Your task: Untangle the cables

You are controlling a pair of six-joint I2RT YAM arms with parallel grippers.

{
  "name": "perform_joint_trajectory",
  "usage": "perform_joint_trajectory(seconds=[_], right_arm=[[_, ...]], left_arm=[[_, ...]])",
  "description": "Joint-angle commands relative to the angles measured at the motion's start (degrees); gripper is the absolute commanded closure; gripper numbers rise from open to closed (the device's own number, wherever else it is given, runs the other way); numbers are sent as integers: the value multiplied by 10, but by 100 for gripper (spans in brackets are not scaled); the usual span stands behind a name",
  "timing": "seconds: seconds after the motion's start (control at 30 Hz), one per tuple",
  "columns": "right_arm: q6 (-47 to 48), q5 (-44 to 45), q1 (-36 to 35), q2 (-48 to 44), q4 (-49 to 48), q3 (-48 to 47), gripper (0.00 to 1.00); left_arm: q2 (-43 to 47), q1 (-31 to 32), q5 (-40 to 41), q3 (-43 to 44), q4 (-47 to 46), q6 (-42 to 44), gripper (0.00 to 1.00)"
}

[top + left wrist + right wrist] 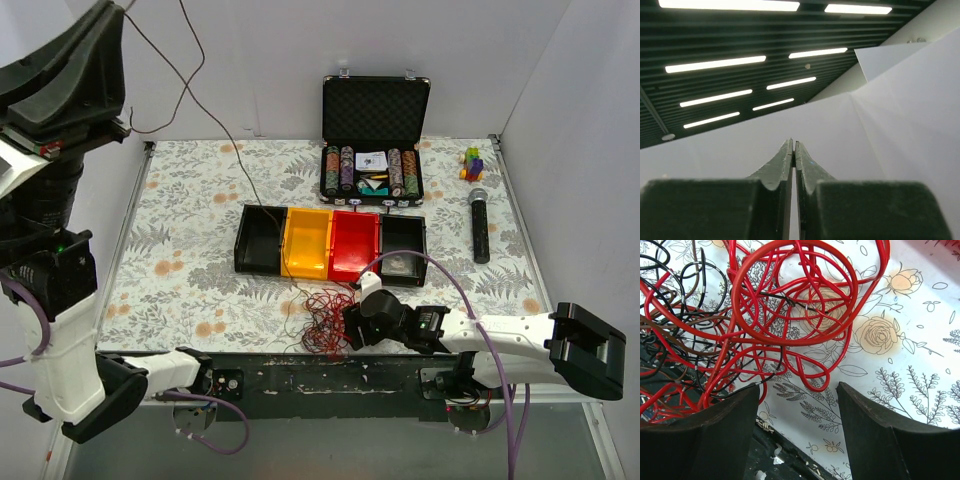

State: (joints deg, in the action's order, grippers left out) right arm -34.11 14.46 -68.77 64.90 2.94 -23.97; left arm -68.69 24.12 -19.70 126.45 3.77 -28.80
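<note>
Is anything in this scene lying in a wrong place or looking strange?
Yes. The cables lie as a tangled nest right at the near edge of the table, and in the right wrist view some strands seem to hang over it. The right gripper is open beside them; the left gripper, shut, points at the ceiling.

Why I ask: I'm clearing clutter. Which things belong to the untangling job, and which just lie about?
Job: cables; right tool, open, facing them.
Lying about: row of bins; poker chip case; microphone; toy blocks.
</note>
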Motion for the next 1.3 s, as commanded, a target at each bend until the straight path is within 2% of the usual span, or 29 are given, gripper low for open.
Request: perform_joint_trajectory(seconds=[0.0,0.53,0.63,0.73,0.83,1.03,1.27], right_arm=[[-5,11,-3,-7,21,7,28],[-20,3,-3,37,5,30,29],[-25,-1,-3,42,-4,36,29],[-27,-3,-3,45,-8,39,29],[-29,-7,-3,50,-12,42,29],[-30,-7,-3,43,-20,44,29],[-32,-6,-3,17,-20,51,30]], left_arm=[[-27,-3,27,19,-63,42,100],[-66,-3,53,47,-268,122,100],[-74,-3,44,56,-287,156,100],[-90,-3,42,65,-345,213,100],[-106,-3,40,105,-319,218,100],[-15,-3,-2,-64,-265,208,100],[33,-3,53,-204,-254,196,100]])
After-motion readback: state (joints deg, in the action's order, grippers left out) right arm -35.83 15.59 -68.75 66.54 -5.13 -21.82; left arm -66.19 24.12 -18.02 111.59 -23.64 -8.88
